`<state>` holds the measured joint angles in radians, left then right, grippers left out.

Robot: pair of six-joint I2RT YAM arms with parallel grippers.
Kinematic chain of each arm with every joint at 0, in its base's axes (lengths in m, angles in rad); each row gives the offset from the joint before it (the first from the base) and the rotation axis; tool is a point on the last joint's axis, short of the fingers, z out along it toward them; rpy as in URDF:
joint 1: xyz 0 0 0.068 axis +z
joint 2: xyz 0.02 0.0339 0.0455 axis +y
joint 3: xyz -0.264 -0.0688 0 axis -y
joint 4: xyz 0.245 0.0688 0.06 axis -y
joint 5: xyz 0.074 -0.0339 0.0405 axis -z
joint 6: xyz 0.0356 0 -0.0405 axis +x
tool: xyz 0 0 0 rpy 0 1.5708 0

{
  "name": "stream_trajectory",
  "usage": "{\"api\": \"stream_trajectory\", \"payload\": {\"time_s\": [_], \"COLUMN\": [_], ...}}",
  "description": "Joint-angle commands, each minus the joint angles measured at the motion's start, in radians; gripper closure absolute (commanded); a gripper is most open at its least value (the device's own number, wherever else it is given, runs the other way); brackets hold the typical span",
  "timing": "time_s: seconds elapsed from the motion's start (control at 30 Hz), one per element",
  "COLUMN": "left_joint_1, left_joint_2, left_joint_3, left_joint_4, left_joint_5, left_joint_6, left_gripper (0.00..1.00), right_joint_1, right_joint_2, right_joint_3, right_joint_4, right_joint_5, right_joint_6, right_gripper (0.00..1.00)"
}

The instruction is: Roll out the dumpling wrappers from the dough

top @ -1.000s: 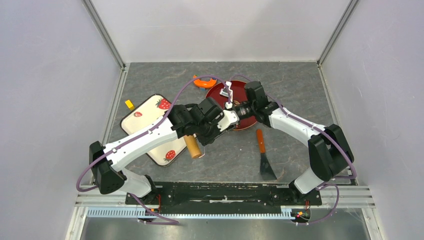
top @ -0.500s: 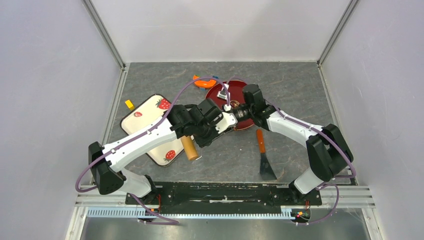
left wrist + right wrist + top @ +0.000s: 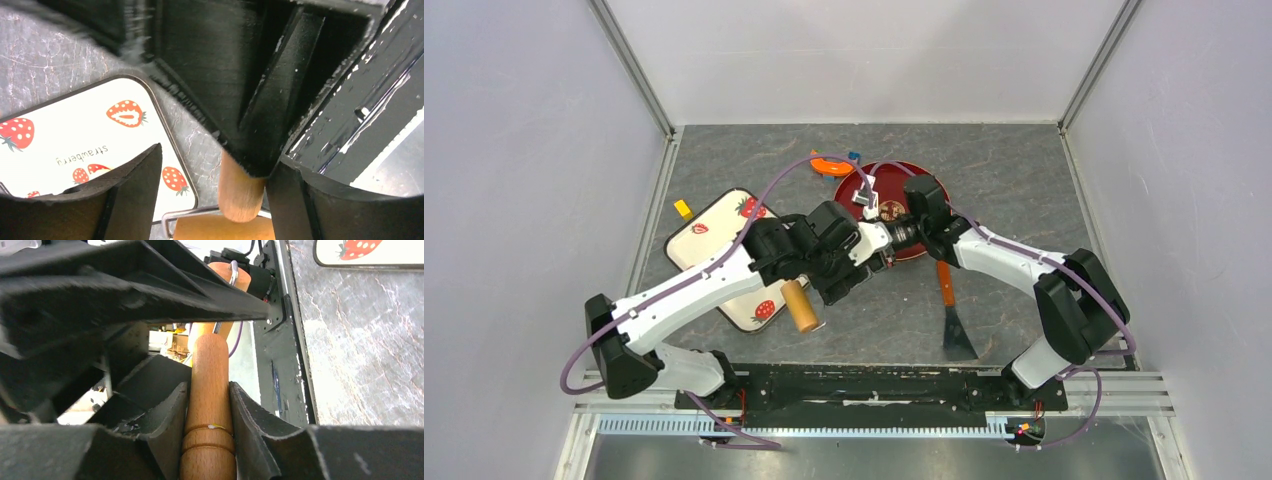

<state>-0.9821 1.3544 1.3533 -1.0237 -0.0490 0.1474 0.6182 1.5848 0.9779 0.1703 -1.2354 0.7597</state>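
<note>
1. Rolling pin [image 3: 209,405]: turned wood, light tan, smooth, with a satin sheen and fine grain.
2. Right gripper [image 3: 209,390]: black plastic fingers [image 3: 255,430], matt, finely ribbed, rough along the edges.
3. Left gripper [image 3: 215,200]: same black matt plastic, smeared with whitish scuffs.
4. Tray [image 3: 65,125]: glossy cream face with printed strawberries and a thin dark rim.
5. Tabletop [image 3: 360,340]: grey stone-look sheet, matt, with pale cracked veining.
6. Plate [image 3: 848,192]: deep red, glossy.
7. Left arm housing [image 3: 684,295]: white plastic, smooth, slightly glossy.
8. Scraper [image 3: 951,320]: orange plastic-look handle and a dark matt blade.
9. Base rail [image 3: 874,385]: black metal, matt.
</note>
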Motion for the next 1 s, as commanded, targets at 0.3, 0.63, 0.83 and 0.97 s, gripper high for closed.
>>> {"api": "stream_trajectory", "payload": {"time_s": [0.3,0.63,0.83,0.97], "left_joint_1": [0.149,0.487,0.517,0.530], "left_joint_2": [-0.166,-0.170,-0.029,0.035], "left_joint_3": [-0.211,-0.416,-0.460,-0.484], "left_joint_4": [0.404,0.450,0.345,0.305], "left_joint_5": [0.286,0.447,0.314,0.248], "left_joint_6": [-0.447,-0.574,-0.513,-0.506], "left_gripper": [0.19,0.20,0.21,0.22], "right_joint_1": [-0.057,-0.255,-0.292,-0.304], "right_joint_2": [0.034,-0.087,-0.097,-0.113], "right_joint_3": [0.074,0.084,0.138,0.143], "right_joint_4": [-0.443,-0.668,-0.740,-0.752], "right_joint_5": [0.248,0.536,0.570,0.584], "right_joint_6": [-0.323,-0.508,-0.552,-0.554], "right_gripper": [1.00,1.00,1.00,1.00]}}
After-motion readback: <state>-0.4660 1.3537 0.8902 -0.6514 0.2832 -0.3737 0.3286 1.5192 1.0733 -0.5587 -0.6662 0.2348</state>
